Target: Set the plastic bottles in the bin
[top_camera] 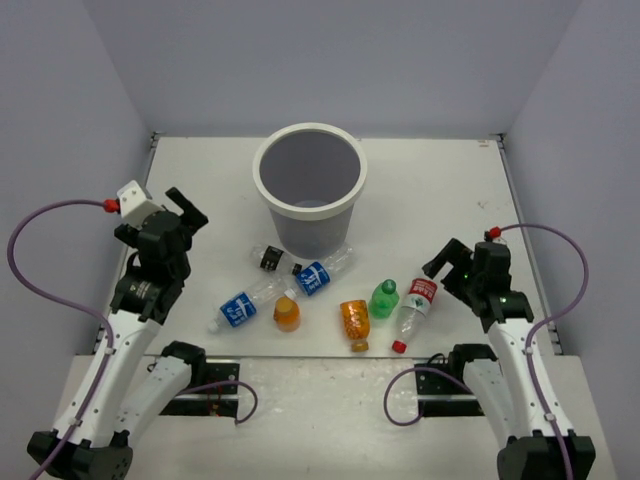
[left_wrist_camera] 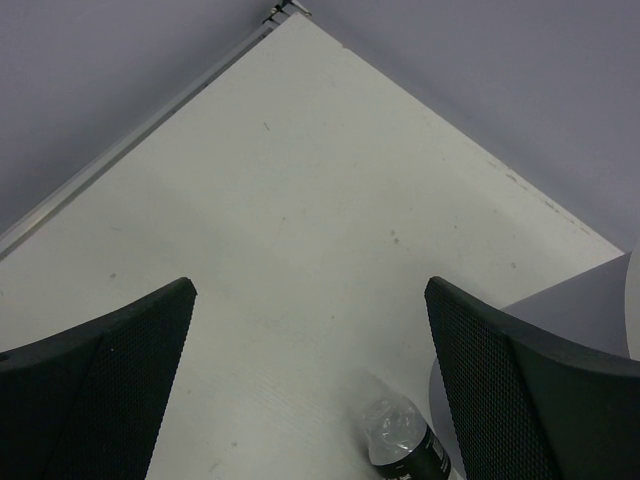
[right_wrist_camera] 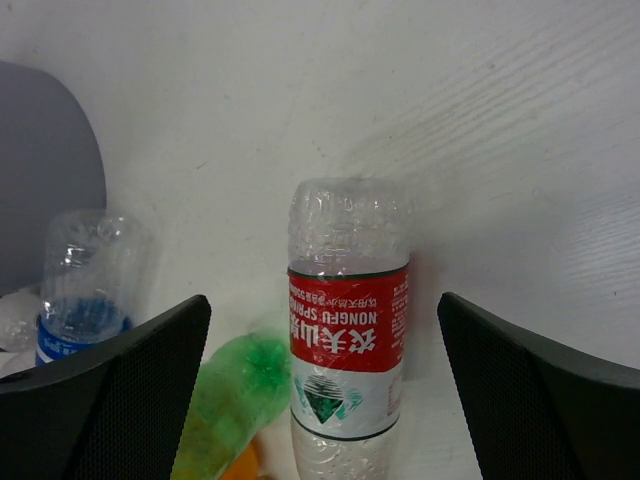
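The table [top_camera: 440, 190] is carrying everything. The bin [top_camera: 312, 232] is standing upright near the middle of the far edge, its mouth open so that bottles can be dropped in from above. The left gripper [top_camera: 190, 210] is hanging near the left edge with its fingers spread wide and nothing between them, probably waiting its turn. The right gripper [top_camera: 442, 262] is hovering toward the right edge, also spread and empty. It is facing the red-labelled bottle [top_camera: 415, 308], which suggests it is lining up a grasp. The other bottles are lying on their sides or standing upright between the bin and the near edge: two blue-labelled bottles [top_camera: 240, 308], a dark-labelled bottle [top_camera: 272, 259], two orange bottles [top_camera: 287, 313] and a green bottle [top_camera: 384, 298].
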`<state>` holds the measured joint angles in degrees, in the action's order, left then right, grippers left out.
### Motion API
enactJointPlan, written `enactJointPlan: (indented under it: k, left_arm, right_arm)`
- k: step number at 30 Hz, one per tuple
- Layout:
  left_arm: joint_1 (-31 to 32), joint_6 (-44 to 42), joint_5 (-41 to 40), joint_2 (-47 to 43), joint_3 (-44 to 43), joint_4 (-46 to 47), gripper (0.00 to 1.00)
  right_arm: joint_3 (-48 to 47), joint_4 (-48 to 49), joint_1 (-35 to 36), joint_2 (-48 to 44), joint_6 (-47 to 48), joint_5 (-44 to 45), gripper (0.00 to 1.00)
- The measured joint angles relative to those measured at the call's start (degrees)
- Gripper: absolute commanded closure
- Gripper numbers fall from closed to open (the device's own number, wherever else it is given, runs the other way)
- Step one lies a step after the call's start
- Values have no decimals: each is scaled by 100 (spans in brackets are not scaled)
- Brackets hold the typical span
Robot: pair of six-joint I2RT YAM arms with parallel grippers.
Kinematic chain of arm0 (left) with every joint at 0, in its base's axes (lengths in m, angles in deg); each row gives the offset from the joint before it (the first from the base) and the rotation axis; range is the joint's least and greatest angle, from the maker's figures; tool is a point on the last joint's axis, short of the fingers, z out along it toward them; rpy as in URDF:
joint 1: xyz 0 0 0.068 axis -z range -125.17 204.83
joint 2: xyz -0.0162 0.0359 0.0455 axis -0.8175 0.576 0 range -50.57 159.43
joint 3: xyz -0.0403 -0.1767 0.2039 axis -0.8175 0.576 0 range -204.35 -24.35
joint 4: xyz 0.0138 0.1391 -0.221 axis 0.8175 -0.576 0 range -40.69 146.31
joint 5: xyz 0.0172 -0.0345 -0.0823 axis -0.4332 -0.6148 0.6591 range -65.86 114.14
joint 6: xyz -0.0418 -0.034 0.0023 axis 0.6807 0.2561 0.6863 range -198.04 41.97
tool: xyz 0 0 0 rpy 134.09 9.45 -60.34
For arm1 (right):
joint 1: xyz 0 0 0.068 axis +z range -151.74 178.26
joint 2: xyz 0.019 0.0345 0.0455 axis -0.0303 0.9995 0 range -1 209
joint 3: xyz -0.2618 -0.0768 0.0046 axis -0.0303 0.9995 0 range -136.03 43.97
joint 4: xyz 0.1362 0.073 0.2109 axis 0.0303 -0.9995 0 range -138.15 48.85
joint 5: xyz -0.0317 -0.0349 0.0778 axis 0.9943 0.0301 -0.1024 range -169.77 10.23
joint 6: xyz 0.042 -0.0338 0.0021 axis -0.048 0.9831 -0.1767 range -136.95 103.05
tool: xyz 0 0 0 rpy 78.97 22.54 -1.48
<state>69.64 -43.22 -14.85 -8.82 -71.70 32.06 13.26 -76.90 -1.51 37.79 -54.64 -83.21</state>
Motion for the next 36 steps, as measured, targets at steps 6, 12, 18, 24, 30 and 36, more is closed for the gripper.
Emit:
enactJointPlan:
  k: [6,12,18,24,30,36]
  left_arm:
    - [0,21,-21,35,0,-30,0]
    - [0,49,-26,38,2,-28,0]
    - [0,58,-28,71,9,-27,0]
    - [0,71,-26,114,9,-38,0]
    - [0,171,-23,114,9,-83,0]
    - [0,378,17,39,9,-300,0]
  right_arm:
    - [482,585,0,662,-97,-366,2]
    - [628,1042,4,1507,-130,-625,34]
    - [651,1470,4,1890,-218,-797,74]
    - [433,999,4,1171,-181,-587,98]
    - [-1162,411,4,211,13,-162,100]
    - [-2766,1479,57,-176,349,-1056,100]
